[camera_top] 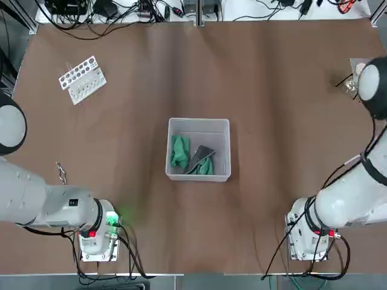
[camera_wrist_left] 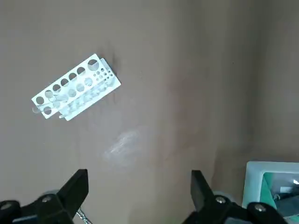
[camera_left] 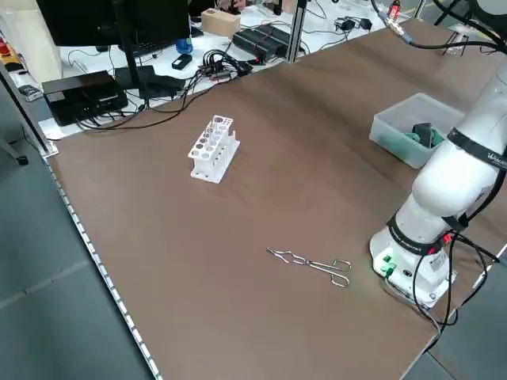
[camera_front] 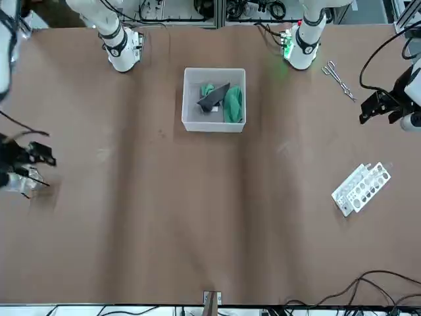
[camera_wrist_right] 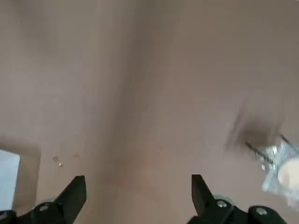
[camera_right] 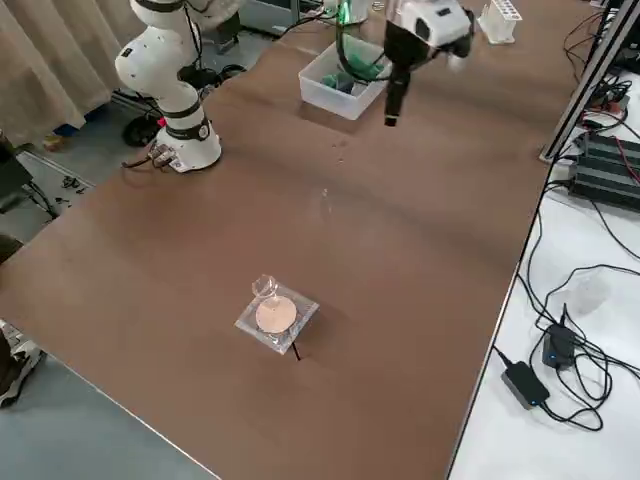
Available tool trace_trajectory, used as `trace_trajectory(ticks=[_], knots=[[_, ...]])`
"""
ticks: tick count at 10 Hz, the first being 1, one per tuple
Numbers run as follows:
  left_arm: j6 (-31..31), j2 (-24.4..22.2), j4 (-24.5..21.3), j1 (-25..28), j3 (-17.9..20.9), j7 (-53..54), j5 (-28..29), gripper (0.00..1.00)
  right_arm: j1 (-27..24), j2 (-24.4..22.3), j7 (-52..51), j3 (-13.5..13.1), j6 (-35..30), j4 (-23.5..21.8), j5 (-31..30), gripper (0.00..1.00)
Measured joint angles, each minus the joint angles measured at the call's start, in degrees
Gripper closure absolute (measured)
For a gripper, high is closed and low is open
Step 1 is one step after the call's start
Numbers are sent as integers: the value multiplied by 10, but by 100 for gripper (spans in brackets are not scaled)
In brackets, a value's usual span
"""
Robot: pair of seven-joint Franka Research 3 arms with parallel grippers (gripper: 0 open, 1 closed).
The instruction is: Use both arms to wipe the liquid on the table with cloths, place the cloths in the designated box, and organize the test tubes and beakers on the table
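Both your cloths (camera_top: 192,156) lie inside the box (camera_top: 199,124) at the middle of the surface (camera_top: 254,78), one showing its dark grey side.

Your left gripper (camera_wrist_left: 138,196) hangs above the surface at the robot's left edge with its fingers spread wide apart and nothing between them. The white rack (camera_wrist_left: 73,87) sits well apart from it, farther out on that side, with a clear tube (camera_wrist_left: 46,104) lying at one end of it. Metal tongs (camera_left: 313,264) lie near the left arm's base.

Your right gripper (camera_wrist_right: 138,196) is likewise spread open and empty, raised over the right side. The beaker (camera_right: 272,312) stands near the right edge, off to one side of that gripper and not touching it.
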Motion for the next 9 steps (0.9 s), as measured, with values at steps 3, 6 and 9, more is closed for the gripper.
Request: trace_trajectory(ticks=[3,6,9], knots=[[0,0,0,0,0,0,0,3,-4,-60,21,11,24,-71,-22,0],[0,0,0,1,0,0,0,3,-57,-92,62,82,42,-116,-31,0],[0,0,0,1,1,0,0,3,-63,-94,69,84,52,-115,-33,0]])
